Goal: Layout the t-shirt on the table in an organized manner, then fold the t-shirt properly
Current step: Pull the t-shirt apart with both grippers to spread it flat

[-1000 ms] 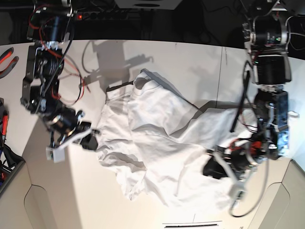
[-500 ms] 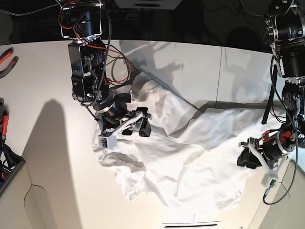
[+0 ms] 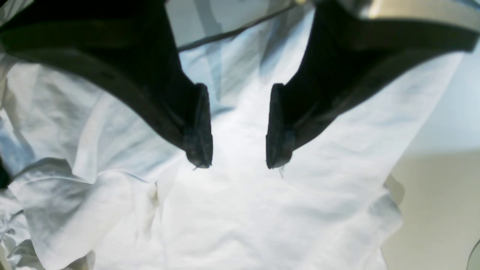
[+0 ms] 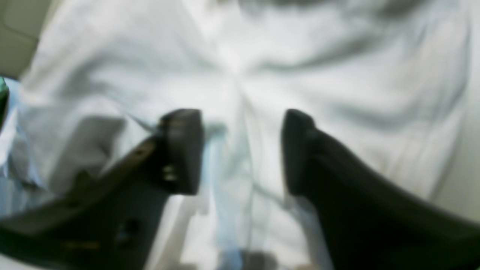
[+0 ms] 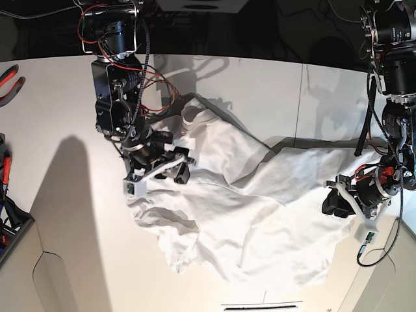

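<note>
T-shirt lies crumpled on the desk; both end effectors gape empty; risk: pinching doubled layers.

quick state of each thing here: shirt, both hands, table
t-shirt: crumpled, spread unevenly, not folded
left hand: open, empty, over the shirt near its edge
right hand: open, empty, over wrinkled cloth
table: partly covered by the shirt
red pliers: lying at the table's edge

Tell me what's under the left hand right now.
The open left hand hangs over the wrinkled white t-shirt; nothing is pinched. The cloth covers the table directly below, which shows only at the shirt's edge.
</note>
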Robot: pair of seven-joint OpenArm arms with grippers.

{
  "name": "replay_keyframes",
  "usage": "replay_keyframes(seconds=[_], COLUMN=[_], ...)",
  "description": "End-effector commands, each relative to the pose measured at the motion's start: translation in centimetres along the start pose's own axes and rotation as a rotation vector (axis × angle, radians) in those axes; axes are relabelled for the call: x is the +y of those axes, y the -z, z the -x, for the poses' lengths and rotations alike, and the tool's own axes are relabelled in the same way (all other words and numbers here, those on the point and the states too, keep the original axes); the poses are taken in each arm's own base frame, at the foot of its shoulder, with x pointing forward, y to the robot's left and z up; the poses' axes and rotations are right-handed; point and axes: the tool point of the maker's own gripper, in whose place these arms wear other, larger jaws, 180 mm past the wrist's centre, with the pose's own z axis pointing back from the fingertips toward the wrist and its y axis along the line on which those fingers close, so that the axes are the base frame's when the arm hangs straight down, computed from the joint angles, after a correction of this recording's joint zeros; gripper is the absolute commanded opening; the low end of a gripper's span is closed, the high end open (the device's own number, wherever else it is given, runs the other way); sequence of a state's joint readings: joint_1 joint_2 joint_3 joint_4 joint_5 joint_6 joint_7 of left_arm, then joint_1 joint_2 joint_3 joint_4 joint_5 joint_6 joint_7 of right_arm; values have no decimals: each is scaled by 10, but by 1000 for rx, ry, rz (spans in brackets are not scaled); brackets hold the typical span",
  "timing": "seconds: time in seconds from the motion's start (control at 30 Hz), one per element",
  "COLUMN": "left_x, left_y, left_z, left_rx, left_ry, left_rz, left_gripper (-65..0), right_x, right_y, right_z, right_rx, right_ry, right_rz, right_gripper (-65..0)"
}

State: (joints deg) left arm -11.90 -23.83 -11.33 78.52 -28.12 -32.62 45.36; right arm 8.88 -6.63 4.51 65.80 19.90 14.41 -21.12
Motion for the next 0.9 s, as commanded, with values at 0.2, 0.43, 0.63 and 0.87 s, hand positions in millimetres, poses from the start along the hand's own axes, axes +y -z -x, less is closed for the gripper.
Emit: replay_keyframes(seconds=[0.2,0.43,0.63,0.87], left_x=[19,46,72,83], left_y=[-10,-23,-42,-66], left_z=[-24,-23,-14,38], left_rx=[-51,-22,38,189], left_ry=[64,91,147,239], left_rz=[-61,-138,-183,-143], left_gripper=[-379,-379,-379,-379], right_x=[31,56,24,-3], right_y=[-8,-69,-102,-116], right_z=[-26,-116,-137,-147], right_rx=[-3,-184,-143,-111], right_ry=[-35,-378,-614,-661], right_rz=[-119,-201,-133,-90], right_gripper=[-650,-650,-650,-650])
